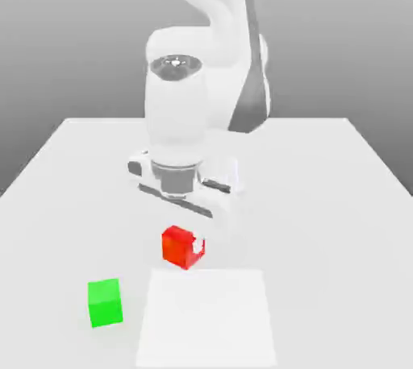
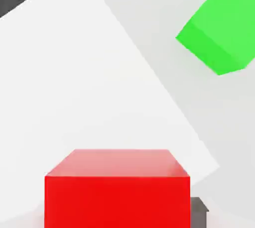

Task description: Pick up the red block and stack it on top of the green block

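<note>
One red block (image 1: 182, 247) and one green block (image 1: 105, 303), well apart. My jaws gripped the red one above the surface (image 1: 339, 198); green sat on it.

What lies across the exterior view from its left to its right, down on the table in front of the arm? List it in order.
green block → red block, at the hand → the lighter square patch on the table, which reaches furthest toward the exterior view's right.
</note>
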Controlling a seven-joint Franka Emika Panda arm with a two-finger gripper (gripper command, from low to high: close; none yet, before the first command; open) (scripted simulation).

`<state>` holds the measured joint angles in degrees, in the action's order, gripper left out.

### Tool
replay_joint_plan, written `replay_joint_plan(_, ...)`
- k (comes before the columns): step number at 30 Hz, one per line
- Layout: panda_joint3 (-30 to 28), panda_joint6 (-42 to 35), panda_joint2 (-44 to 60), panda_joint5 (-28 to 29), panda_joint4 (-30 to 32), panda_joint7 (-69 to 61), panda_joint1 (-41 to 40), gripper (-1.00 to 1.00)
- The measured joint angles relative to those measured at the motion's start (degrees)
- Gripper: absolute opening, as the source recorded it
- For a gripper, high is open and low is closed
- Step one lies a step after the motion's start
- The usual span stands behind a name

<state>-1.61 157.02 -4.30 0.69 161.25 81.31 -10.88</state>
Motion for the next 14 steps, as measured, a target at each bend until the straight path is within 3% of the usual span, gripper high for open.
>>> replay_joint_plan(5,-3.11,-4.75,2.83,-0.38,-7.62,12.76,-6.77,-1.00)
replay_joint_plan(10,-2.33,2.39,11.81,-2.02,-9.43,14.09,-7.87,-1.00)
replay_joint_plan(11,-2.07,4.18,13.71,-2.41,-9.53,13.85,-8.00,1.00)
replay_joint_plan(14,-2.07,4.18,13.71,-2.41,-9.53,13.85,-8.00,1.00)
